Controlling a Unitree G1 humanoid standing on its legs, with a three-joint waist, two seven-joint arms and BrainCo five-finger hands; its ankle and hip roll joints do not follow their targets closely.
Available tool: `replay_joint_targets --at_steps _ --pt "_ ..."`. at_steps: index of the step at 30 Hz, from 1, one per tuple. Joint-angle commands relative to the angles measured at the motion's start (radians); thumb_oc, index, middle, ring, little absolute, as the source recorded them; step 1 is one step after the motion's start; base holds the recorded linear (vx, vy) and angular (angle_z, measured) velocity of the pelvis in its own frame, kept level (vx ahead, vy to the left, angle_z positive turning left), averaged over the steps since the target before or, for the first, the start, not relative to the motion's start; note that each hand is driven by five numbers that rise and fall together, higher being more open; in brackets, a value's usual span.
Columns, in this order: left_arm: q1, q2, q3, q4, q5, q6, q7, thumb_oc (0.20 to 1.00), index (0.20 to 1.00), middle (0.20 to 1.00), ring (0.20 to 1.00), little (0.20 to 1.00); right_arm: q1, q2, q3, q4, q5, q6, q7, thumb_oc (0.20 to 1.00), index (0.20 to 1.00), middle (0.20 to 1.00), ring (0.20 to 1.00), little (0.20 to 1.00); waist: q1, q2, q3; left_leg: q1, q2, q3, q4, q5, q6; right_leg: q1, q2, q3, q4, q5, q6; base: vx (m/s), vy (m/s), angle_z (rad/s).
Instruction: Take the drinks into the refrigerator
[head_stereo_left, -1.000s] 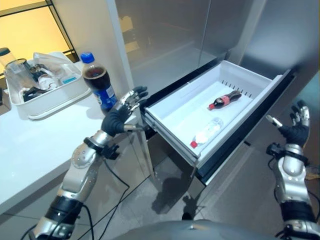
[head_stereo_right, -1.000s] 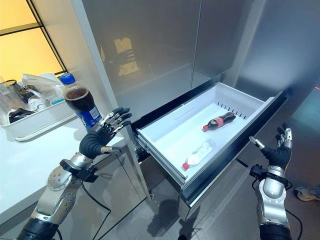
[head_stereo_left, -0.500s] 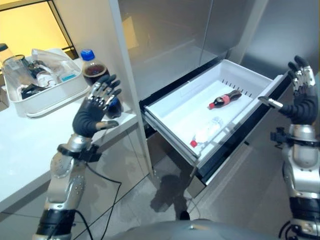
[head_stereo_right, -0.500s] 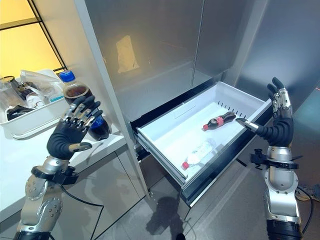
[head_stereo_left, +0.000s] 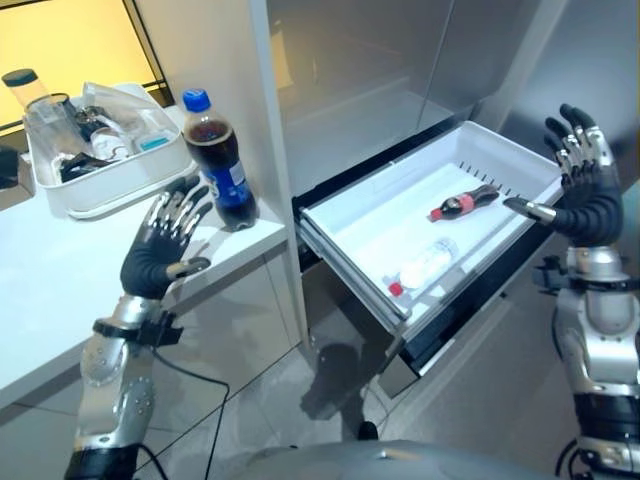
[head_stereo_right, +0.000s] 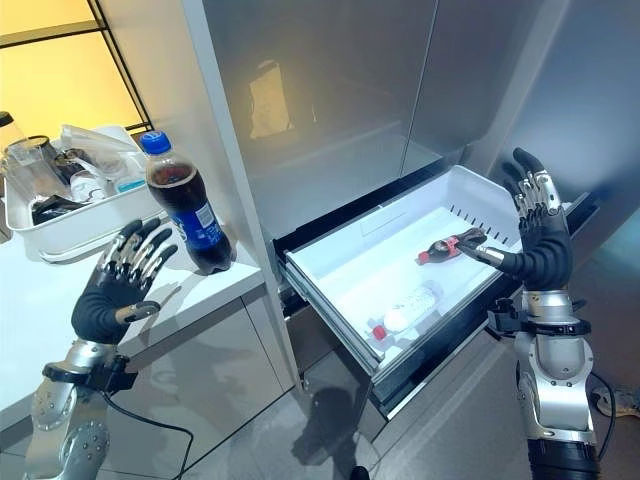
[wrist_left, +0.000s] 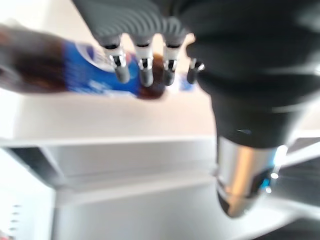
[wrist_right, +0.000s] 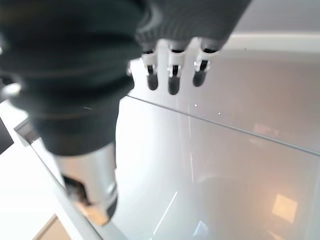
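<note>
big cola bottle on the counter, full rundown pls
The cola bottle is a clear plastic bottle of dark drink with a blue cap and a blue label round its middle. It stands upright, cap on, near the edge of the white counter, beside the steel refrigerator wall and in front of a white tray of odds and ends. Nothing grips it: the left hand hovers open just short of it.

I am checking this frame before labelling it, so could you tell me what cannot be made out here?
- Cola bottle: label blurred in the left wrist view.
- White tray: jumbled contents too small to identify, eye views.
- Drawer: near inside corner hidden by its front wall.
</note>
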Motion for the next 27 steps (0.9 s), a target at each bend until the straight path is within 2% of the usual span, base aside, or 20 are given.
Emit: replay_joint_targets --at_steps 1,8,16,21,27 --pt "-0.014 0.042 0.043 0.008 0.006 -0.050 0.024 1.000 1.000 1.000 1.000 1.000 -0.087 0.000 -0.012 -0.069 0.048 -0.051 0.003 1.000 1.000 1.000 1.000 1.000 0.019 -0.035 -0.013 -0.018 -0.005 -0.073 0.001 -0.042 0.005 0.012 -0.073 -0.032 0.050 0.003 0.109 0.00 0.000 0.00" --pt "-0.034 0.009 0.112 0.113 0.209 -0.094 0.233 1.000 1.000 1.000 1.000 1.000 -0.076 -0.005 -0.009 -0.055 0.060 -0.037 0.013 1.000 1.000 1.000 1.000 1.000 0.027 -0.041 -0.011 -0.022 -0.003 -0.079 0.001 -0.039 0.004 0.012 -0.075 -0.045 0.049 -0.001 0.105 0.00 -0.005 0.02" --pt "-0.086 -0.016 0.115 0.137 0.285 -0.101 0.332 1.000 1.000 1.000 1.000 1.000 -0.077 -0.007 0.012 -0.050 0.050 -0.019 0.019 1.000 1.000 1.000 1.000 1.000 0.025 -0.046 -0.012 -0.021 -0.004 -0.080 0.001 -0.041 0.004 0.016 -0.074 -0.047 0.048 -0.001 0.104 0.00 -0.002 0.02" --pt "-0.177 0.012 0.089 0.203 0.376 -0.082 0.444 1.000 1.000 1.000 1.000 1.000 -0.088 -0.010 0.051 -0.032 0.052 -0.004 0.016 1.000 1.000 1.000 1.000 1.000 0.013 -0.044 -0.015 -0.013 -0.002 -0.072 0.001 -0.043 0.002 0.018 -0.072 -0.044 0.050 -0.002 0.103 0.00 0.000 0.00" --pt "-0.269 0.069 0.056 0.252 0.452 -0.063 0.503 1.000 1.000 1.000 1.000 1.000 -0.104 -0.017 0.079 -0.025 0.070 0.009 0.020 1.000 1.000 1.000 1.000 1.000 0.000 -0.041 -0.017 -0.006 -0.002 -0.064 0.001 -0.047 0.000 0.020 -0.071 -0.038 0.051 -0.001 0.105 0.00 0.000 0.00"
